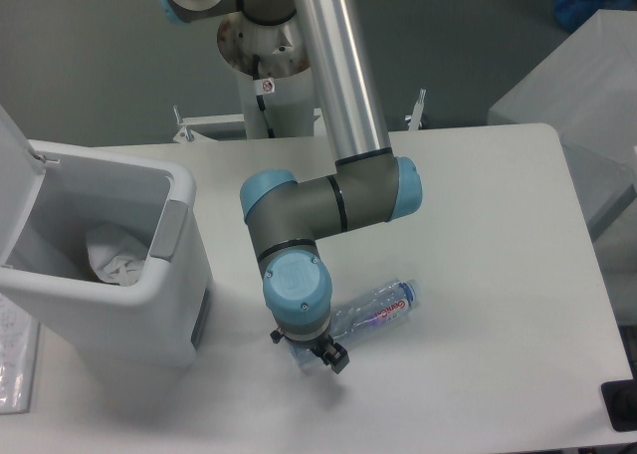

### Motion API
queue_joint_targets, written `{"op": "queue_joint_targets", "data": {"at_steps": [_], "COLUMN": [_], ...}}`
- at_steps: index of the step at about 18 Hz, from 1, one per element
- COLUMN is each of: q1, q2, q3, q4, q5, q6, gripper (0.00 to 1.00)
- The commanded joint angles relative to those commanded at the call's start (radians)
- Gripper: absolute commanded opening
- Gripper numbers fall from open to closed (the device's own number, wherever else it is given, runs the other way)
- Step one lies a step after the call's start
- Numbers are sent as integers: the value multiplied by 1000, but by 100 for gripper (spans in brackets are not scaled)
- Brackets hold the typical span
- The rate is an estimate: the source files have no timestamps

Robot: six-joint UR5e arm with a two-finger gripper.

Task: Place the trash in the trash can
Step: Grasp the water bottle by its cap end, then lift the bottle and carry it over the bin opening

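A crushed clear plastic bottle (pixel 373 306) with a red-blue label lies on the white table, cap end pointing right. My gripper (pixel 307 351) hangs over the bottle's left end, its fingers on either side of that end; the wrist above hides most of them, so the jaw state does not show. The white trash can (pixel 149 305) stands at the left with its lid up. A crumpled white wad (pixel 111 255) lies inside it.
The arm's base column (pixel 269 56) rises at the back of the table (pixel 478 275). A grey box-like surface (pixel 587 106) stands off the table's right edge. A dark object (pixel 622 404) sits at the lower right corner.
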State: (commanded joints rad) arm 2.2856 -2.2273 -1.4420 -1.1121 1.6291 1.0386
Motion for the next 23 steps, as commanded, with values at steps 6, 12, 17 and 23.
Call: {"op": "queue_joint_targets", "data": {"at_steps": [6,12,17,23], "q1": [-3,0,29,115], "q2": [0,43,109,207], "q3": [18,57,80,144], "q4": [14,12,14,15], "q5": [-2,-18,-119,-348], "q6": [-26,-22,-17,-18], "gripper": [59,59,57,56]}}
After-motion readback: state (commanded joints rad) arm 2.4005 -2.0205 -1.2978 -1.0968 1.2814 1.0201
